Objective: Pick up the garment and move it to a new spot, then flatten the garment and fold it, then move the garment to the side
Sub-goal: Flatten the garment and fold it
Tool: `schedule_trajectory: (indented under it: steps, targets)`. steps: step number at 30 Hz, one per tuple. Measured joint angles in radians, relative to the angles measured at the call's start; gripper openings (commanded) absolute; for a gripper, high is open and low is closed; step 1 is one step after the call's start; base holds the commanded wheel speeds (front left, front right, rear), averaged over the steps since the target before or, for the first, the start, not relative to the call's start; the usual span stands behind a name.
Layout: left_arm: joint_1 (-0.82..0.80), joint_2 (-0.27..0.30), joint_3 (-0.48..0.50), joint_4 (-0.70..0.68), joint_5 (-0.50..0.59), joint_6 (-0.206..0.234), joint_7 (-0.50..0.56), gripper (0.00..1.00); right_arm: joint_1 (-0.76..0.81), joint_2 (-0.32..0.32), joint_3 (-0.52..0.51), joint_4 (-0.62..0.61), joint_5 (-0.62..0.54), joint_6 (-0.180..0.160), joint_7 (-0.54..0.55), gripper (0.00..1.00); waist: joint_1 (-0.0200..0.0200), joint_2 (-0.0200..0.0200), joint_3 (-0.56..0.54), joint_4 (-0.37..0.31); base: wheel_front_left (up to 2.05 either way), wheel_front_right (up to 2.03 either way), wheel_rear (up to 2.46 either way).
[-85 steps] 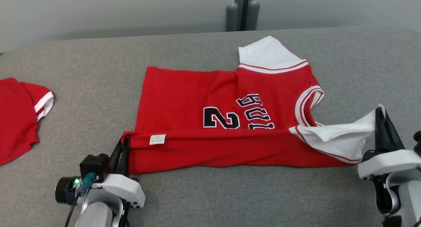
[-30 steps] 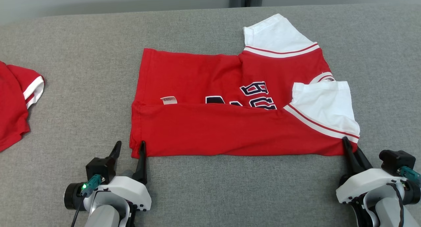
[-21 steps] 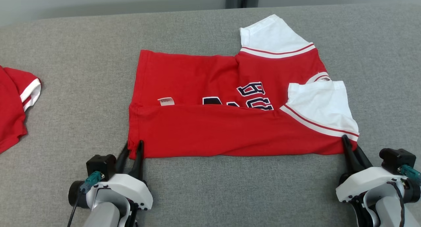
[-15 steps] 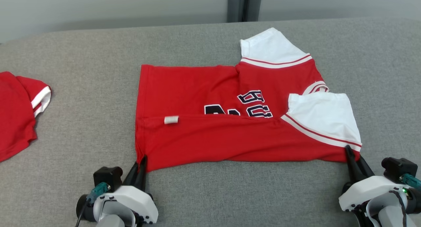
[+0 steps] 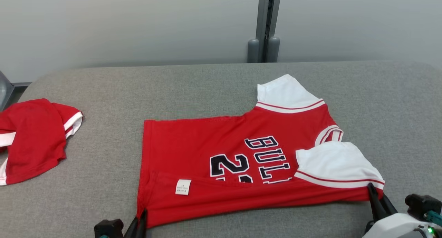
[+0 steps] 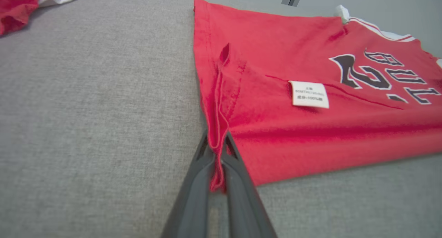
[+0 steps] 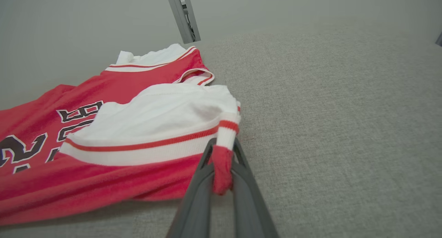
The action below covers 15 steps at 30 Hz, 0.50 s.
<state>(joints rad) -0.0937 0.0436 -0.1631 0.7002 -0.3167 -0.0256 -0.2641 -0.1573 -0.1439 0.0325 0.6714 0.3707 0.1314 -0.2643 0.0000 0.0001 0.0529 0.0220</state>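
Left gripper (image 6: pixel 217 145) clamps the near hem corner of the garment (image 5: pixel 221 148). Right gripper (image 7: pixel 222 145) clamps its sleeve corner. Grey surface (image 5: pixel 386 103) lies bare rightward.

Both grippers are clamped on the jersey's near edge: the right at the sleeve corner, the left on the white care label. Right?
Not quite. The left gripper is clamped on the hem corner of the jersey, not on the white care label, which lies apart on the folded flap; the left wrist view shows it. The right gripper does hold the sleeve corner.
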Motion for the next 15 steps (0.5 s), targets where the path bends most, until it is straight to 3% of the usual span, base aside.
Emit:
schedule_trajectory:
  steps: [6, 7, 8, 9, 10, 15]
  targets:
    - [0.040, 0.000, -0.012, 0.008, -0.007, -0.001, 0.000, 0.00, 0.028, -0.010, 0.021, 0.014, 0.019, 0.000, 0.000, 0.00, 0.0001, 0.0000, -0.010, 0.011, 0.00, 0.00, 0.00]
    - [0.040, 0.000, -0.016, 0.008, -0.009, 0.000, 0.000, 0.28, 0.028, -0.013, 0.028, 0.024, 0.019, 0.000, 0.000, 0.00, 0.0001, 0.0000, -0.005, 0.011, 0.00, 0.00, 0.00]
    - [0.039, 0.000, -0.020, 0.007, -0.012, 0.000, 0.000, 0.67, 0.026, -0.013, 0.033, 0.029, 0.019, 0.000, 0.000, 0.16, 0.0000, 0.0000, 0.000, 0.012, 0.00, 0.00, 0.00]
    - [0.035, 0.001, -0.025, 0.006, -0.012, 0.001, 0.000, 1.00, 0.021, -0.013, 0.035, 0.032, 0.019, 0.000, 0.000, 0.63, 0.0000, 0.0000, 0.006, 0.012, 0.00, 0.00, 0.00]
    - [0.029, 0.002, -0.030, 0.002, -0.013, 0.005, 0.000, 1.00, 0.011, -0.013, 0.040, 0.039, 0.019, 0.000, 0.000, 1.00, 0.0000, 0.0000, 0.013, 0.012, 0.00, 0.00, 0.00]
    - [-0.014, 0.004, -0.030, -0.049, 0.004, 0.031, 0.000, 1.00, -0.040, -0.018, 0.026, 0.006, -0.006, -0.001, 0.000, 1.00, 0.0000, 0.0000, 0.052, 0.013, 0.00, 0.00, 0.00]
